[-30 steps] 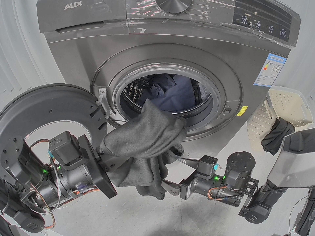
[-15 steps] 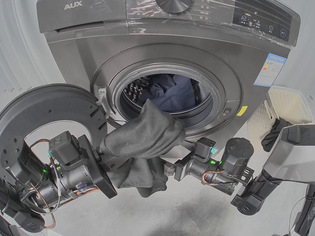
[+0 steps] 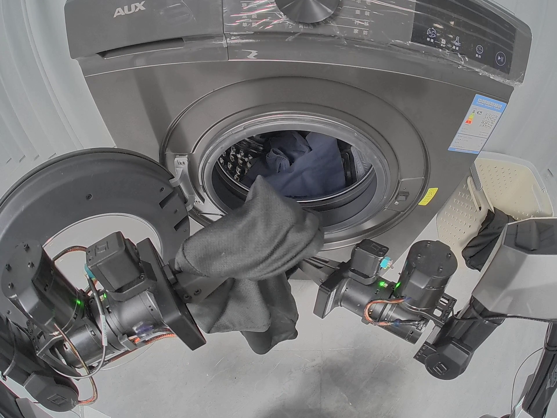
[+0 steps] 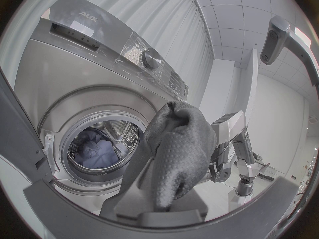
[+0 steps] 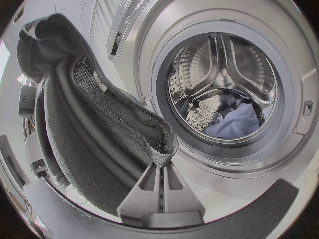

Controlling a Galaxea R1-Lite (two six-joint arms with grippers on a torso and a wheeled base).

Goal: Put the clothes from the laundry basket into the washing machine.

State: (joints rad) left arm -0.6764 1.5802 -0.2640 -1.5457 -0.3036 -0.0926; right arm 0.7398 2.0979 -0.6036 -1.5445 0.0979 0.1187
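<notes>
A dark grey garment [image 3: 255, 245] hangs in front of the washing machine's open drum [image 3: 296, 169], its top held up clear of the drum's lower lip. My left gripper [image 3: 187, 275] is shut on the garment's left side, and the cloth drapes over its fingers [image 4: 146, 199]. Just under the drum's lip, my right gripper [image 3: 306, 266] is shut on a hem [image 5: 162, 156] of the same garment. Blue clothes [image 3: 307, 164] lie inside the drum. At the right stands the cream laundry basket [image 3: 513, 187] with a dark garment [image 3: 487, 239] hanging over its rim.
The round washer door [image 3: 87, 187] stands swung open at the left, just behind my left arm. A grey floor [image 3: 325, 378] lies below the hanging cloth. White curtains hang on both sides of the machine.
My right gripper has moved a little up, open, to just under the drum's lip, and has now shut on the hem. The left arm has stayed still.
</notes>
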